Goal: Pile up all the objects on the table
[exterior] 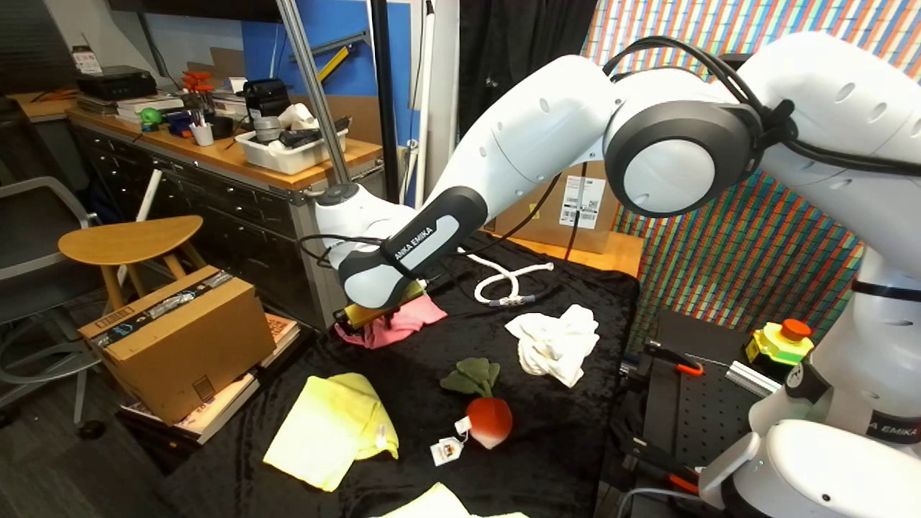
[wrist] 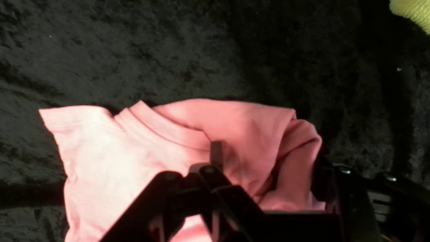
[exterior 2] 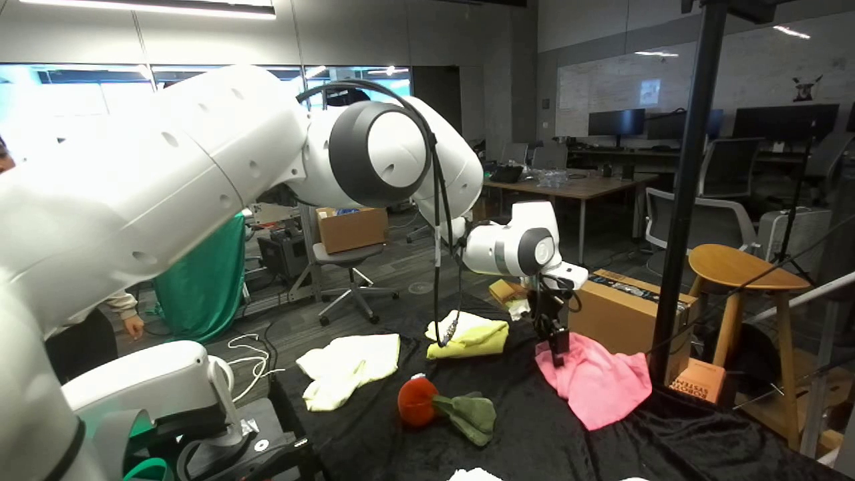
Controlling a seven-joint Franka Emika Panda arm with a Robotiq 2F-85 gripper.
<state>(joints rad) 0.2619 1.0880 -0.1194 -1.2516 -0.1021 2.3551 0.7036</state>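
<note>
The tool [wrist: 270,164] stands nearest the wrist camera, partly open, its jaws apart with pink fabric between them and no firm pinch to be seen. That fabric is a pink T-shirt [wrist: 158,148], loosely spread near an edge of the black-covered worktop [exterior: 547,460]. It should handle as light, limp and hard to damage, unlikely to slide out once bunched, though the jaws may skid over a flat single layer. The best hold is probably the raised folds just beside the neckline [wrist: 169,132], taken without nipping the dark cover beneath; a sleeve is apt to trail on lifting. Farther out, all apart from one another, lie a yellow terry cloth [exterior: 334,432], a plush radish [exterior: 486,414], rounder and likely springy, so best taken across its body, then a pale yellow cloth [exterior 2: 354,364] and a crumpled white cloth [exterior: 554,342], both probably as floppy as the shirt.
</note>
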